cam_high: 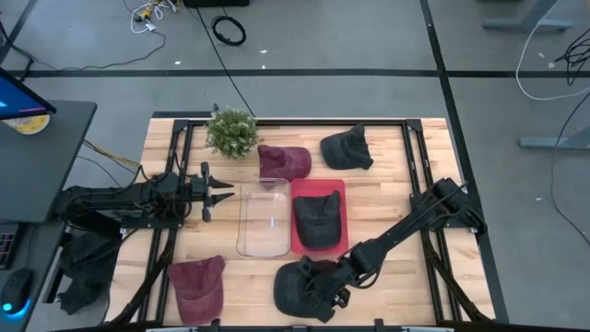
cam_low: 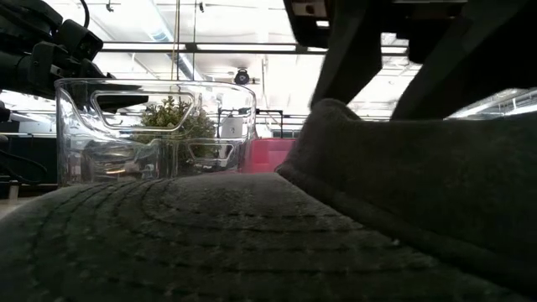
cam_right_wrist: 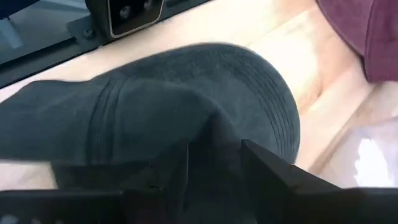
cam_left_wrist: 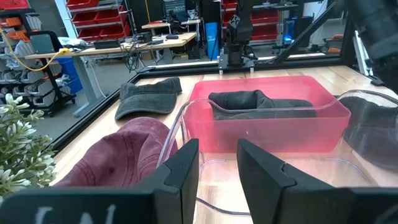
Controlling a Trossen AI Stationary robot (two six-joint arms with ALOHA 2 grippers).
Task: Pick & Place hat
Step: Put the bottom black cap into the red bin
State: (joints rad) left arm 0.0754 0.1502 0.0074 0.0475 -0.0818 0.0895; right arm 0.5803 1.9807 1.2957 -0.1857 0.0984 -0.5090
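A dark grey hat (cam_high: 302, 288) lies on the wood near the table's front edge, brim toward the left; it fills the low view (cam_low: 218, 243). My right gripper (cam_high: 334, 293) slants down over its crown (cam_right_wrist: 186, 106), open, with a ridge of the crown between its fingers (cam_right_wrist: 214, 168). My left gripper (cam_high: 221, 192) waits open at the table's left, pointing level at a clear bin (cam_left_wrist: 217, 165). Another dark hat (cam_high: 316, 218) lies in a red tray (cam_high: 339, 189). My right gripper comes at the hat's crown (cam_right_wrist: 211, 140) slanting down from the table's right side, one finger (cam_right_wrist: 267, 171) on each side of a raised fold. I cannot tell whether the fingers touch the cloth. The hat rests flat on the table.
A clear bin (cam_high: 264, 219) stands left of the red tray. A maroon hat (cam_high: 283, 162) and a dark hat (cam_high: 347, 148) lie at the back, beside a potted plant (cam_high: 232, 132). A second maroon hat (cam_high: 196, 286) lies near the front left.
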